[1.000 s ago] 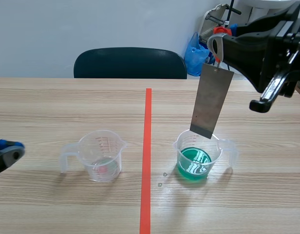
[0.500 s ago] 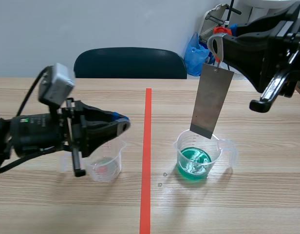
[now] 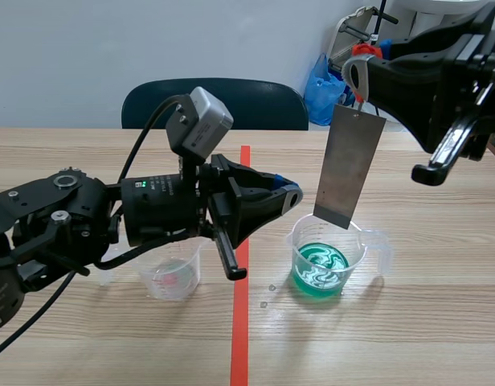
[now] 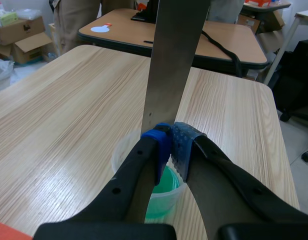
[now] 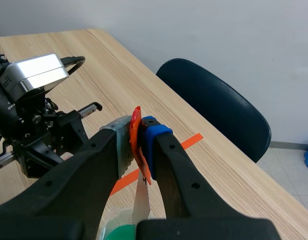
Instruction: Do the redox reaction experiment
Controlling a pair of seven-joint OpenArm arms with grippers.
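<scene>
A grey metal plate [image 3: 349, 167] hangs from an orange-red clip [image 3: 362, 51] over a clear beaker of green liquid [image 3: 321, 261]. My right gripper [image 3: 358, 74] is raised at the right and shut on the clip [image 5: 137, 150], with the plate [image 5: 141, 202] dangling below it. My left gripper [image 3: 292, 197] has crossed the tape line and sits just left of the plate's lower edge. Its fingers are shut with nothing between them. In the left wrist view, that gripper [image 4: 172, 145] is above the beaker [image 4: 159, 192], with the plate [image 4: 174, 55] just ahead. A second, nearly empty clear beaker [image 3: 171, 273] stands under the left arm.
An orange-red tape line [image 3: 240, 338] divides the wooden table [image 3: 408, 338]. A dark chair [image 3: 215, 103] stands behind the far edge, with a blue bag [image 3: 320, 87] to its right. Small droplets [image 3: 267, 295] lie near the green beaker.
My left arm swung in from the left edge, rose over the clear beaker and crossed the tape line toward the plate. The right arm and plate stayed still.
</scene>
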